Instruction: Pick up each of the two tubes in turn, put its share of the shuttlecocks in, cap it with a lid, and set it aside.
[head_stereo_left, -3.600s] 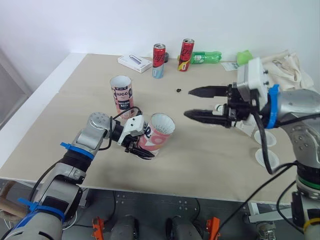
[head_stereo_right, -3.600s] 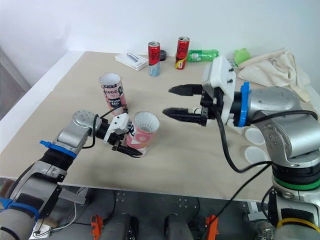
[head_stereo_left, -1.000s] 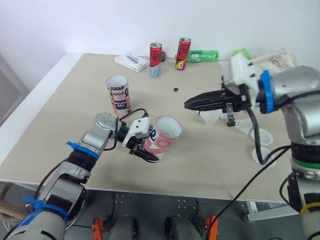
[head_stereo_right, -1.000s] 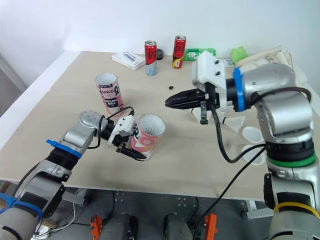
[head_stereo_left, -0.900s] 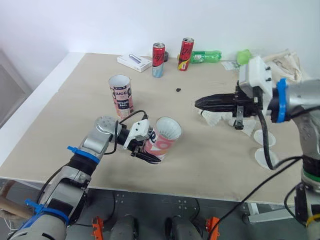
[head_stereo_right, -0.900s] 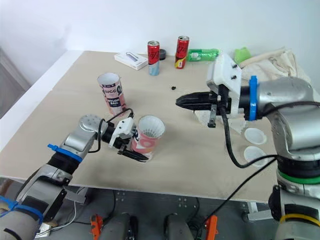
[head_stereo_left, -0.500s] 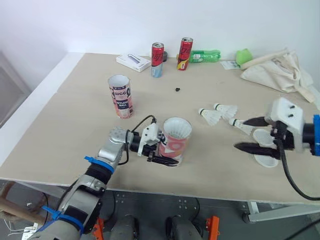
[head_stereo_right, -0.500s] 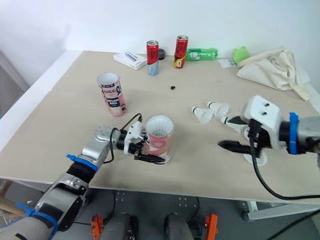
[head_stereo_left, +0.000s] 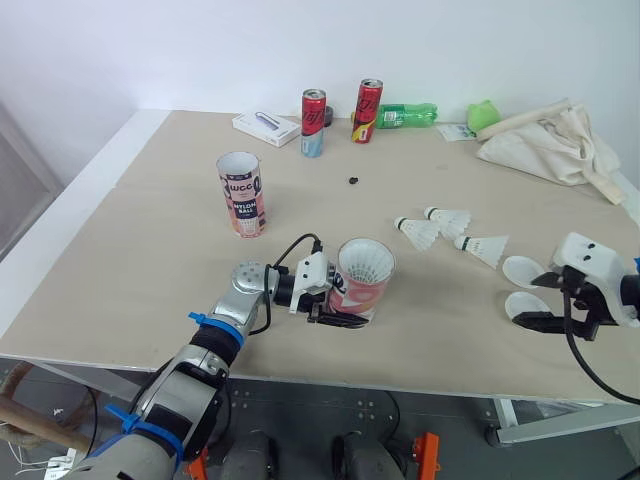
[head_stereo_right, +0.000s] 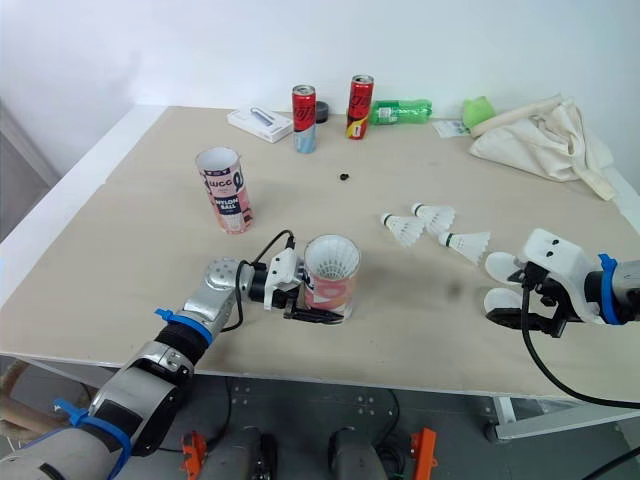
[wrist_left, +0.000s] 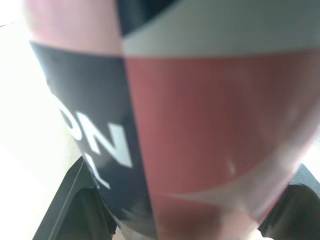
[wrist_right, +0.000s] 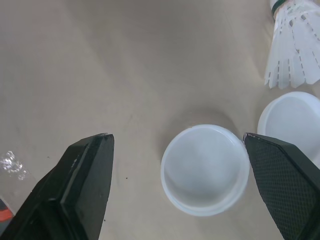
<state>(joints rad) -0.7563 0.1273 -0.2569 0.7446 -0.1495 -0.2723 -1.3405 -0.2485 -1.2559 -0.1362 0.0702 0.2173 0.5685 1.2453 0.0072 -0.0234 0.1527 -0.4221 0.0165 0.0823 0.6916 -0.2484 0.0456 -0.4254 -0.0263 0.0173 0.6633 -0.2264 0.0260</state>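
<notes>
- The left gripper (head_stereo_left: 335, 305) clamped the upright tube (head_stereo_left: 362, 282), close to the table's (head_stereo_left: 160, 250) near edge.
- The right gripper (wrist_right: 176, 137) gaped wide over a lid (wrist_right: 205, 170) by the right edge, with bare tabletop between the two grippers.
- Three shuttlecocks (head_stereo_left: 420, 232) lay farther back.

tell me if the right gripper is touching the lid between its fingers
Apart. The right wrist view shows the right gripper open wide, bare table between the left finger and the lid.
</notes>
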